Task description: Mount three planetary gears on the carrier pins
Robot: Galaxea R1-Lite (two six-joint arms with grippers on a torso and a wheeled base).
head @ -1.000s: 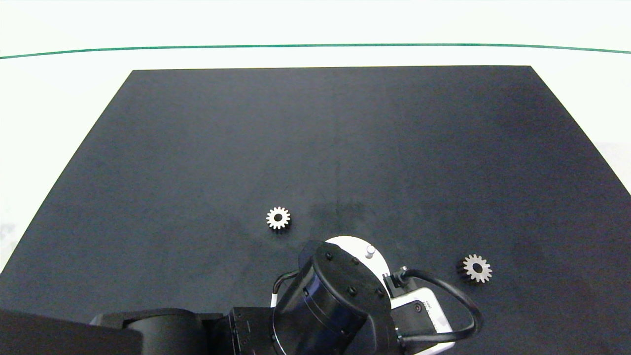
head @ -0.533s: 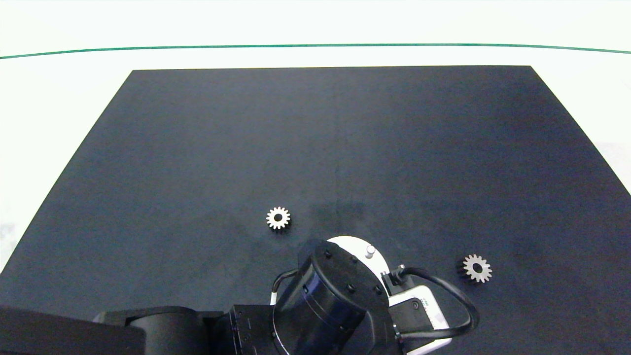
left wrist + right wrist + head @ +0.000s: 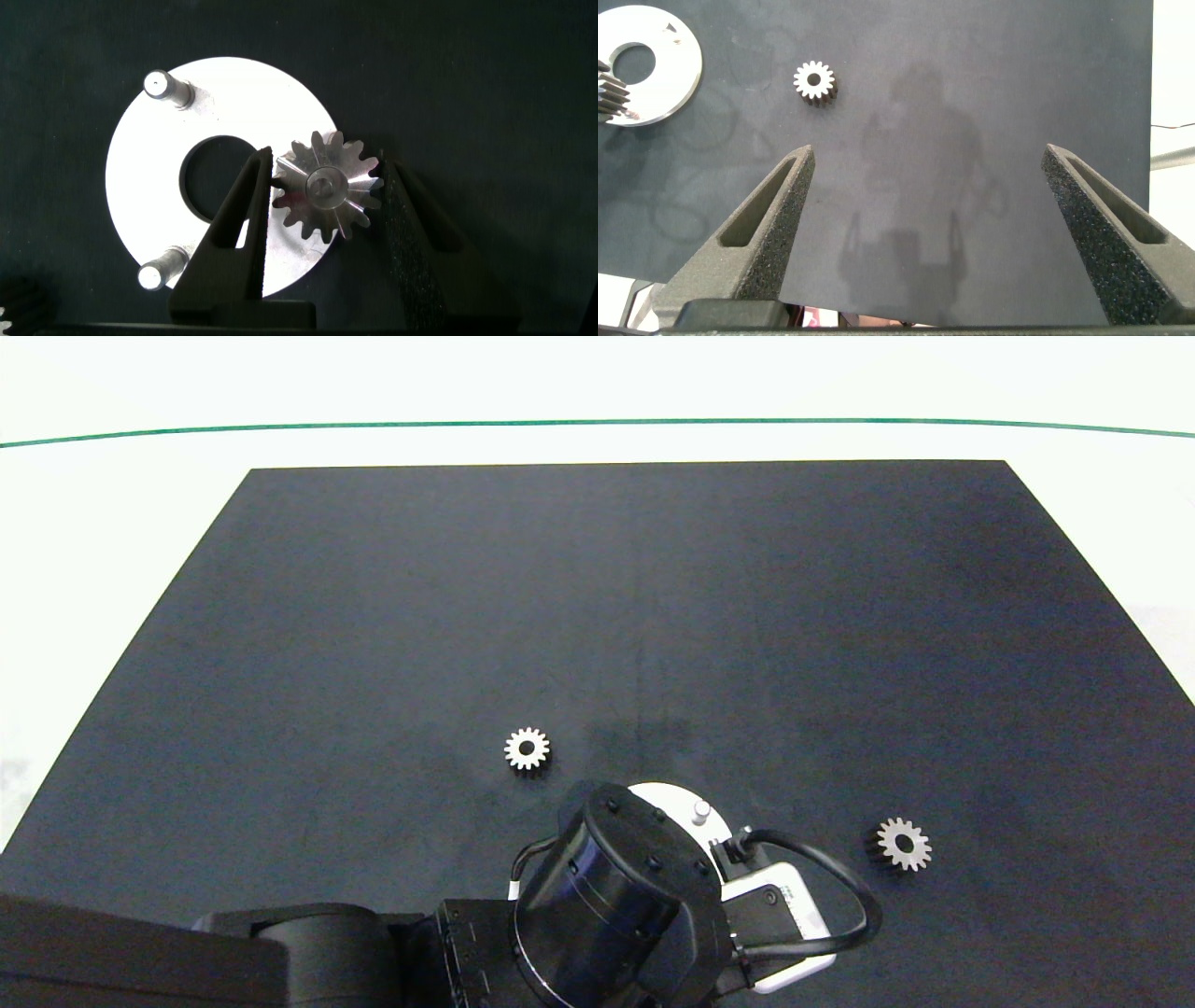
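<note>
Reaching in from the near left, the dark left arm hangs over the white disc [image 3: 674,800] at the near middle of the table [image 3: 597,616], which is covered by a matte black mat with a fine, felt-like grain. No brand name or writing can be read anywhere; the white camera block on that wrist bears some small print too tiny to make out.

Farthest left lies one planetary gear [image 3: 527,749], flat on the mat just beyond the arm, silvery metal with pointed teeth and a round centre hole. Next comes the disc, a flat, smooth ring with a large round hole, where the left pincer [image 3: 325,191] stands with its dark, rough-padded fingers [image 3: 248,201] spread to either side of a second gear [image 3: 326,185]. That gear sits over the disc's rim with a pin end showing in its centre hole; one finger looks to be touching its teeth, the other stands apart, so the grip looks released. Two other carrier pins [image 3: 157,84] rise bare, short pale cylinders.

Well to the right, a third gear [image 3: 904,845] lies flat on the mat. The right pincer [image 3: 929,233] hovers above the mat with its fingers spread wide, holding nothing.
</note>
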